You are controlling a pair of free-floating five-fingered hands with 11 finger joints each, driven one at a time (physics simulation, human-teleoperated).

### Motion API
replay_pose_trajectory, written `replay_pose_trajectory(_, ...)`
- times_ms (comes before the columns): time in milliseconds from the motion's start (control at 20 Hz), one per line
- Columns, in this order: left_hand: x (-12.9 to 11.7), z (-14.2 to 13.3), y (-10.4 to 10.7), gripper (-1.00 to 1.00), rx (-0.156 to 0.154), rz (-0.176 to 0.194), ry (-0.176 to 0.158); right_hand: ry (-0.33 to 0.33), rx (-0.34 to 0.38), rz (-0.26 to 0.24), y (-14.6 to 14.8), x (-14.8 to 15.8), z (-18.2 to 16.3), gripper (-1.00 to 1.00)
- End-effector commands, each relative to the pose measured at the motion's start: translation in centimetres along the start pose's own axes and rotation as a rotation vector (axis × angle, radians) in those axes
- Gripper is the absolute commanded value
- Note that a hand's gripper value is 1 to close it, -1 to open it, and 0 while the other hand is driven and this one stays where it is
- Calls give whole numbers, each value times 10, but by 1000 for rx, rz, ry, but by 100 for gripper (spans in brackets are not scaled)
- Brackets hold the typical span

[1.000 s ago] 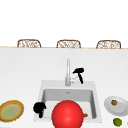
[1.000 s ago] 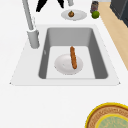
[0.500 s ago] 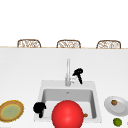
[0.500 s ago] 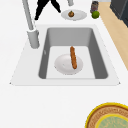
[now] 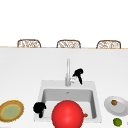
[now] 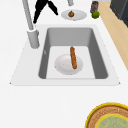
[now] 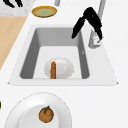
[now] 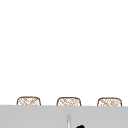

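The faucet [image 6: 29, 23] looks like brushed grey metal, smooth with a dull sheen. The sink [image 6: 30, 72] has a matt pale rim and a smooth grey basin like satin steel. The bench [image 5: 25, 67] is plain matt white; along one side in the left side view runs a strip of pale wood [image 6: 117, 37]. The right robot hand [image 7: 88, 21] is uniform matt black, like rubber or plastic. The plate [image 6: 61, 67] in the basin looks like glazed white ceramic, faintly glossy. The red ball [image 5: 67, 114] is smooth with a soft shine. The chair backs [image 5: 68, 44] look woven, like cane
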Motion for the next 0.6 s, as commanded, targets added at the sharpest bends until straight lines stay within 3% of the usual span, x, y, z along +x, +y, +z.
replay_pose_trajectory(0,0,0,0,0,0,0,0,-25,-37,45,-17,-1,27,-100)
replay_pose_trajectory(200,0,0,0,0,0,0,0,-25,-80,49,-25,-2,36,-100)
replay_pose_trajectory(550,0,0,0,0,0,0,0,-10,-10,27,-56,1,-1,-100)
